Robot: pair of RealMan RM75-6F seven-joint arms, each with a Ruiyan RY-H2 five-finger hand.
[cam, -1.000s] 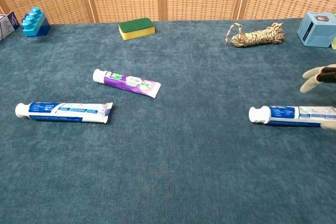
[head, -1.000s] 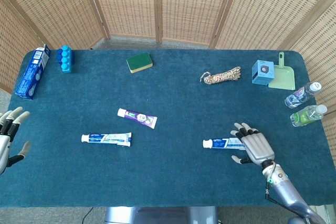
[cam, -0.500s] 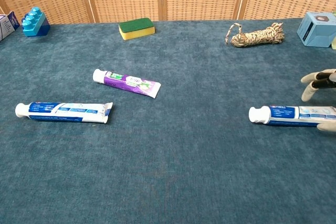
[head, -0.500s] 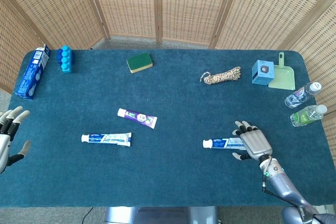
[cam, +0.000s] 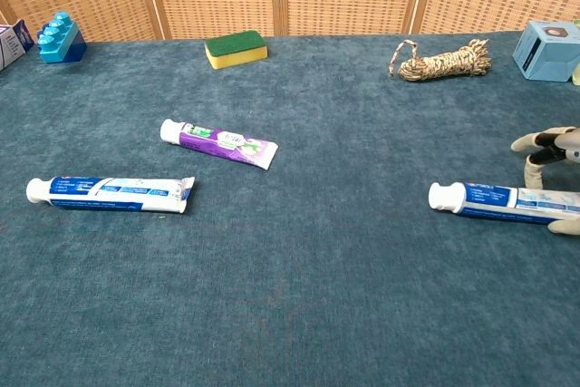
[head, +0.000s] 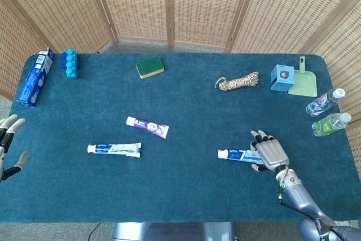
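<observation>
Since a second ago: right hand [head: 269,152] drawn slightly back toward the near table edge and lower over the tail of the blue-and-white toothpaste tube [head: 237,154]; tube's tail end nudged a touch nearer in the chest view. Left hand [head: 8,145] slipped further off the left side, less of it showing now.

Right hand resting over the tube's tail end, fingers [cam: 542,142] curled down on the far side and thumb on the near side; whether the tube is truly clamped, cannot tell. Tube flat on the blue table [head: 192,196], cap pointing left, on the right half near the front edge. Left hand off the table's left edge, fingers spread apart, holding nothing.

Wide bare cloth in the middle of the table between this tube and the other two. Second blue-and-white tube [head: 114,149] at left front, purple tube [head: 148,126] just behind it, apart. Along the far edge: blue box [head: 35,77] at the left corner, blue block [head: 69,62] beside it, green-and-yellow sponge [head: 150,67], coiled rope [head: 237,82]. At the right far corner: light blue carton [head: 281,77] touching a green dustpan [head: 301,82]; two bottles [head: 329,113] at the right edge, well behind the right hand.

Printing on tubes and box too small to read.
</observation>
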